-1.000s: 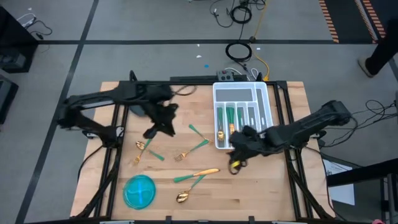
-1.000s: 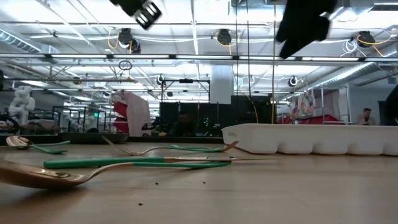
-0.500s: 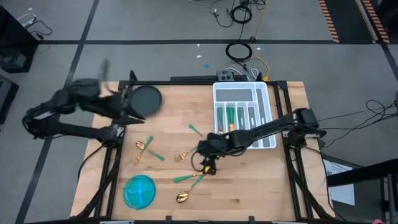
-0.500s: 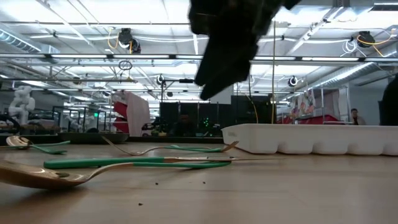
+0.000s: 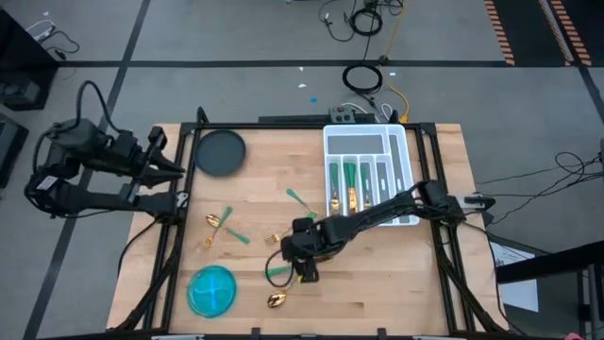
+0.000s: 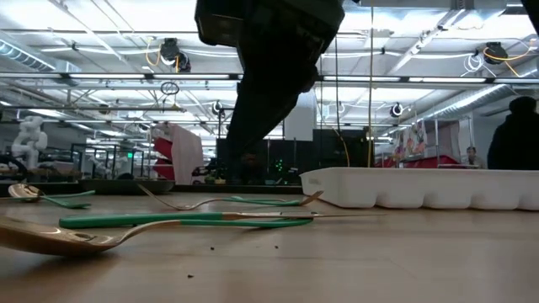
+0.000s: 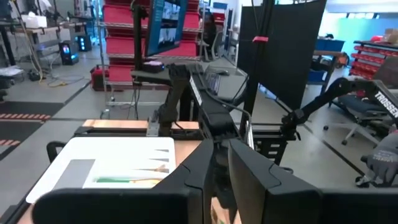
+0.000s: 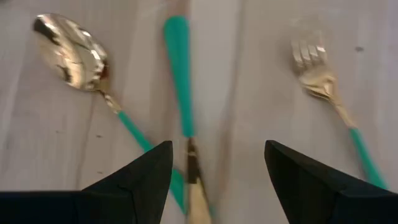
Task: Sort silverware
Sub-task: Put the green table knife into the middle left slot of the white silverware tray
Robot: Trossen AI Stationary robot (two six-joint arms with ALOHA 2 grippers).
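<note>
Silverware count: roughly seven loose pieces on table (image 5: 377, 283), hard to separate; more in tray (image 5: 366, 142). Right gripper (image 5: 304, 267) spread wide over one knife (image 8: 180, 74), between one spoon (image 8: 71, 53) and one fork (image 8: 317, 71). Left gripper (image 5: 175, 168) off-table, fingers nearly together, empty.

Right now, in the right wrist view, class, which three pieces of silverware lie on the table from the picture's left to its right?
Gold spoon → teal-handled piece between the open right gripper's fingers → gold fork.
</note>
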